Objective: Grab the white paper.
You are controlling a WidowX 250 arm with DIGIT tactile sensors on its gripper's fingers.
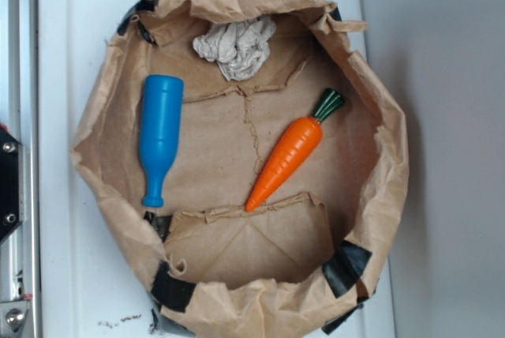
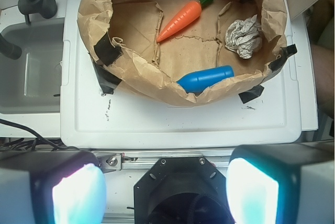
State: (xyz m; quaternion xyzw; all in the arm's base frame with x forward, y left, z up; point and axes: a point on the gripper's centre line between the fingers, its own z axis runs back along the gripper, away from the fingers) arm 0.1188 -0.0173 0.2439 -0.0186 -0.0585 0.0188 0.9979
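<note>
The white paper is a crumpled greyish wad lying inside the brown paper bag, against its top wall in the exterior view. In the wrist view the white paper sits at the bag's right side. My gripper shows only in the wrist view, at the bottom edge. It is open, with nothing between its glowing pads, and it hangs well short of the bag, over the robot's black base. The gripper does not appear in the exterior view.
An orange carrot and a blue bottle also lie in the bag. The bag rests on a white board. A grey sink with a black tap is at the left. A metal rail runs along the left.
</note>
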